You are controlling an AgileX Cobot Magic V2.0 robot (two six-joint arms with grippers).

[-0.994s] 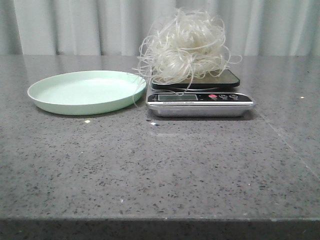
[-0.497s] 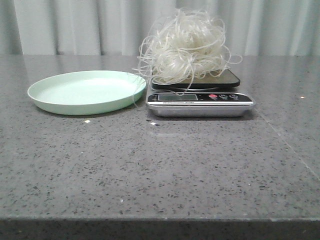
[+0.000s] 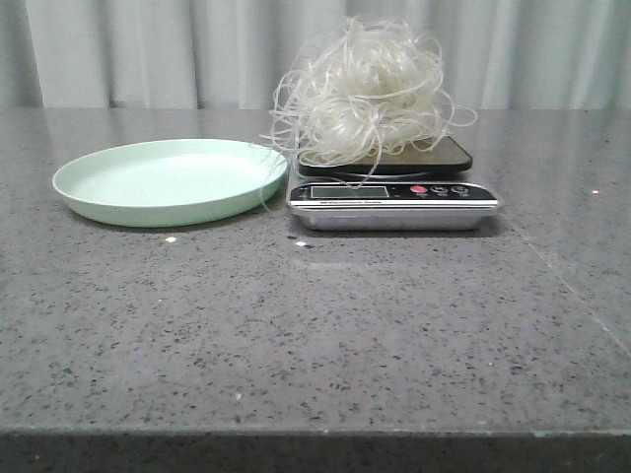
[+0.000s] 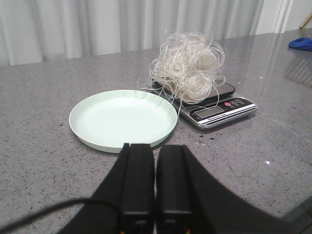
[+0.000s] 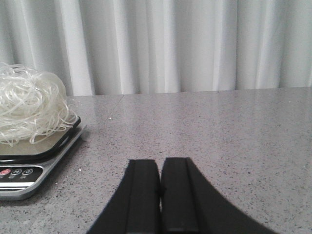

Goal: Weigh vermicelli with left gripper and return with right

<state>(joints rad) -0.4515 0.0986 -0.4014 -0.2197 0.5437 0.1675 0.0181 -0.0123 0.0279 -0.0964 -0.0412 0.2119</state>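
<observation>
Both claws sit nearest, well short of the things, the left claw [image 4: 156,183] and right claw [image 5: 161,195] each closed and empty. Farther back, the vermicelli [image 3: 367,94] rests on the scale [image 3: 392,197] beside the empty plate [image 3: 108,207]. Weighing looks done; the right claw must open and reach in.

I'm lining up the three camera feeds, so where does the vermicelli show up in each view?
Front view: the vermicelli sits upper centre, piled on the scale, right of the green plate.
Left wrist view: vermicelli upper right of centre, on the scale, beyond the plate.
Right wrist view: vermicelli at the left edge, partly cropped.
Shared landmark: the scale.
</observation>
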